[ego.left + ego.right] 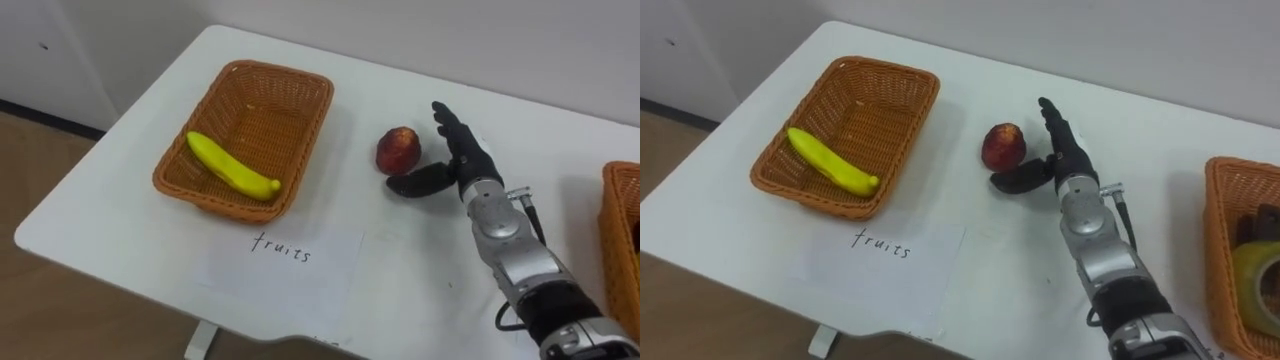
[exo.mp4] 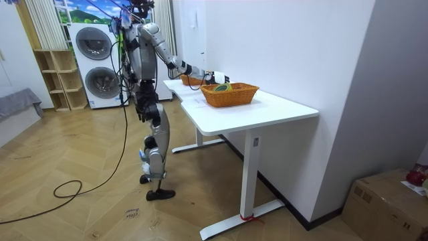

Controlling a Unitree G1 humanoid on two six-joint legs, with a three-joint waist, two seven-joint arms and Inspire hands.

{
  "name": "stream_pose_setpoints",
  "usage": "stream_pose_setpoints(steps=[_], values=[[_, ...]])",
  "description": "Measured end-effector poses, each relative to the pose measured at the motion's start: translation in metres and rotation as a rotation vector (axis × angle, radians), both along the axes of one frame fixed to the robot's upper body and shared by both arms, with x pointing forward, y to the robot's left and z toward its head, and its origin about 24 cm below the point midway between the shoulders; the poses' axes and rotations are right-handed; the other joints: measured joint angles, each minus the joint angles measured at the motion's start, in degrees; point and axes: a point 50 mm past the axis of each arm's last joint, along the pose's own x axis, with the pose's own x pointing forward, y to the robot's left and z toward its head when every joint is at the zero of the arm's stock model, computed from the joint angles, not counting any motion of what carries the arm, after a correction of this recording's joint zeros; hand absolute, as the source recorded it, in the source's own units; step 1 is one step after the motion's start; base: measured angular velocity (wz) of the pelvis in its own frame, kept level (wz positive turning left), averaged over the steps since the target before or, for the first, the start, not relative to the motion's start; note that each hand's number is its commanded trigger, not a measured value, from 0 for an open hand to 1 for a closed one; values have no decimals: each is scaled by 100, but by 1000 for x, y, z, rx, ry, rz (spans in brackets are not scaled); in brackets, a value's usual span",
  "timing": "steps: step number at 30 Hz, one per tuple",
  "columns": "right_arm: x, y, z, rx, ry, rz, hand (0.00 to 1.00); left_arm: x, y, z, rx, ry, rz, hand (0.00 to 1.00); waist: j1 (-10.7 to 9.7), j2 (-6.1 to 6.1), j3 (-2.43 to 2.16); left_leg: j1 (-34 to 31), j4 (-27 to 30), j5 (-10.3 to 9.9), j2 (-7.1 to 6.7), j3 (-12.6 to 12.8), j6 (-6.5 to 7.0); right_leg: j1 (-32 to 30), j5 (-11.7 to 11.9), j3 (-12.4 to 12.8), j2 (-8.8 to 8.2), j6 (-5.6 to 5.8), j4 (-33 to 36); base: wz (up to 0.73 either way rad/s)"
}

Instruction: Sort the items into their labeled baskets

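Note:
A red peach (image 1: 398,150) lies on the white table (image 1: 120,200), between the two baskets. My right hand (image 1: 462,165) is open just to its right, fingers straight and pointing away from me. The thumb reaches along the peach's near side, and I cannot tell whether it touches. At the left, the wicker fruit basket (image 1: 260,115) holds a yellow banana (image 1: 232,167). A second wicker basket (image 1: 1218,240) at the right edge holds a roll of tape (image 1: 1260,275) and a dark object (image 1: 1255,225). In the room view I stand at the table's long side with my right arm stretched over it.
A sheet of paper (image 1: 285,255) with a handwritten label lies in front of the fruit basket near the table's front edge. A white wall runs behind the table. In the room view, washing machines (image 2: 93,63) stand behind me and a cardboard box (image 2: 388,197) sits on the floor.

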Motion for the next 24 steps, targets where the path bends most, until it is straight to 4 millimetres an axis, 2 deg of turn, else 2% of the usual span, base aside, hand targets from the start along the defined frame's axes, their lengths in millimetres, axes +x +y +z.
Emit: stream_pose_setpoints(steps=[19,24], values=[[2,3,2,-73,-11,26,0,8,0,1,-8,-15,-13,0,15,15,5,-91,29,0,3,33,0,-137,8,66,-10,-4,15,-1],[3,4,3,-74,-13,29,0,9,0,1,-21,-17,-16,0,98,16,3,-85,30,1,5,50,1,-152,9,81,-12,-6,35,-2]])
